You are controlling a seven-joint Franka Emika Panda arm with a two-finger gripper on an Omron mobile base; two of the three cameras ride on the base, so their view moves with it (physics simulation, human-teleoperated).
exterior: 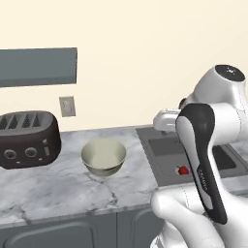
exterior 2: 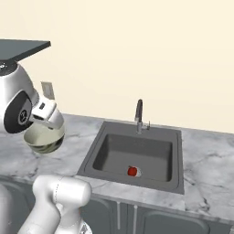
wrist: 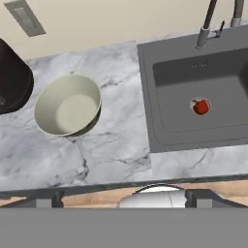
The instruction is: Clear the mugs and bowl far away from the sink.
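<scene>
The bowl, wide and pale cream inside, stands upright on the marble counter left of the sink. From above it shows as the bowl, with the dark sink to its right. My gripper hangs high over the counter's front edge, between bowl and sink, fingers wide apart and nothing in them. From the right, my white hand covers part of the bowl. Both mugs are out of view.
A small red round object lies in the sink basin, below the faucet. A dark toaster sits left of the bowl, with a wall outlet behind. Bare marble stretches right of the sink.
</scene>
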